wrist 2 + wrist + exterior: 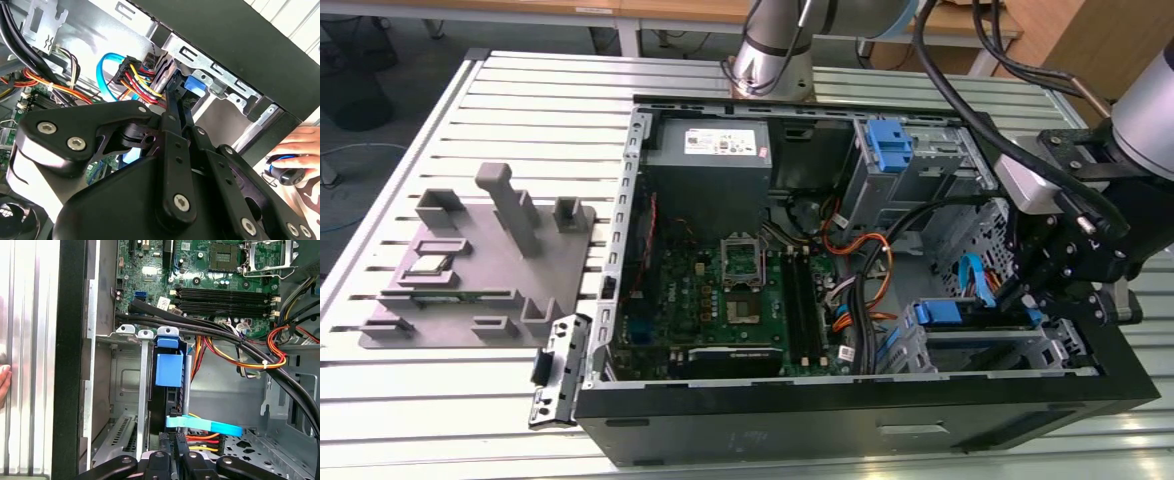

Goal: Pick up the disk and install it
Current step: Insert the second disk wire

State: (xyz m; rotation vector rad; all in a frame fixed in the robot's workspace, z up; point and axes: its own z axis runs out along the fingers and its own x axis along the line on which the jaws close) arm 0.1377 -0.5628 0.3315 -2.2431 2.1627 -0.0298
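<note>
the black linkage-fingered gripper (pixel 1041 295) reaches down into the open black desktop computer case (pixel 761 440) at the exterior view's right, over the drive cage. the silver-grey hard drive in its bright blue plastic carrier, the disk (pixel 169 369), stands on edge in the grey metal drive cage (pixel 130 390) in the first wrist view; mostly its blue tab and a dark edge show, the label hidden. the fingers look drawn nearly together near the disk's far end, but whether they grip it i cannot tell: the gripper body covers the tips. a light blue flat data cable (pixel 205 426) crosses just beside. a person's hand (pixel 295 155) rests outside the case.
</note>
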